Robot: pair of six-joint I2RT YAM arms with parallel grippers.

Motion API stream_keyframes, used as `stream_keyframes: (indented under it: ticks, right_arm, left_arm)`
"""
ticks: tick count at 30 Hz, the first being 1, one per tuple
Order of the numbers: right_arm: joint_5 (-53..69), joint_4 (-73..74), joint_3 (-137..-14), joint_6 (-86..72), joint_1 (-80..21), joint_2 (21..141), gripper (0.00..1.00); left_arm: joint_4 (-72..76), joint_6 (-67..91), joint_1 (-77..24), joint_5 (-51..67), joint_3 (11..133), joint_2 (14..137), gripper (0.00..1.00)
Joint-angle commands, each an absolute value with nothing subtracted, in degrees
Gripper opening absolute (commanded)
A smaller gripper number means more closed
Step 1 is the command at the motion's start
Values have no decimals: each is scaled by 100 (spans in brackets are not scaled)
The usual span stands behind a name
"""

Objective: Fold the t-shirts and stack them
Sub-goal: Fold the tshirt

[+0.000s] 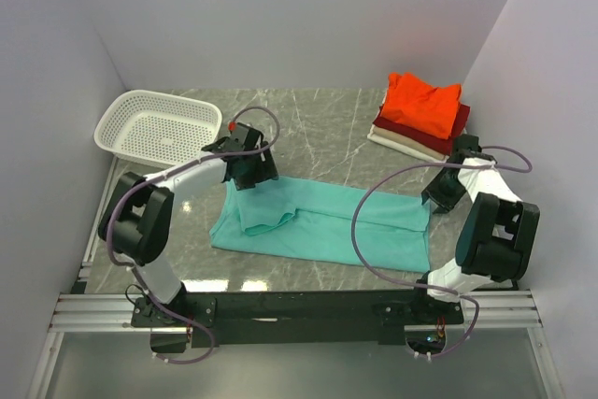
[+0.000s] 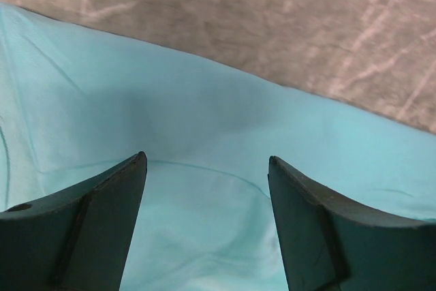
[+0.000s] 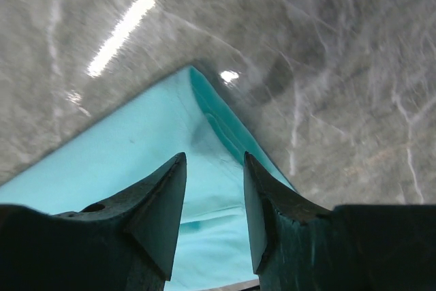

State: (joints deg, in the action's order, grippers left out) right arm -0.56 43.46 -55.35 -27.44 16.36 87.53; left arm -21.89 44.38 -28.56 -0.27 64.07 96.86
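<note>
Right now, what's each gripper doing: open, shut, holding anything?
Left gripper: open, empty, over the teal shirt.
Right gripper: open, empty, over the shirt's corner.

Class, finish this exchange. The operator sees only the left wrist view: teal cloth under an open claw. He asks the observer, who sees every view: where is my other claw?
Observer: Your right claw stands open over the far right corner of the teal t-shirt.
Operator: Is the shirt folded yet?
Observer: Partly. It lies as a long band across the table, with a flap folded over near its left end.
Operator: Are other shirts about?
Observer: A stack sits at the far right: orange-red t-shirt on dark red t-shirt on cream t-shirt.
</note>
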Motion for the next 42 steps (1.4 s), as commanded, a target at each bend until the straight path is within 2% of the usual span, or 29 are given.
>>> stream_keyframes:
  ticks: [1, 17, 24, 28, 36, 42]
  right_arm:
    - [211, 4017, -5906, -2654, 1714, 8798, 46]
    - [123, 3876, -5695, -2716, 1767, 9342, 39]
    - [9, 4078, -5713, -2725, 1767, 9466, 35]
    - [-149, 4192, -5573, -2742, 1758, 9431, 36]
    - [-264, 4605, -5528, -2742, 1758, 8764, 47]
    - [148, 4834, -6159, -2602, 1600, 8219, 48]
  left_arm:
    - [-2030, 4219, -2707, 158, 6609, 9904, 77]
    - [-1934, 4131, -2505, 413, 6881, 10766, 77]
    - [-2074, 3920, -2417, 387, 7609, 11494, 77]
    - [-2249, 3727, -2355, 343, 8295, 12022, 77]
    - [-2662, 3165, -2364, 281, 9964, 12989, 78]
    - [-2672, 3137, -2355, 483, 10651, 12982, 80]
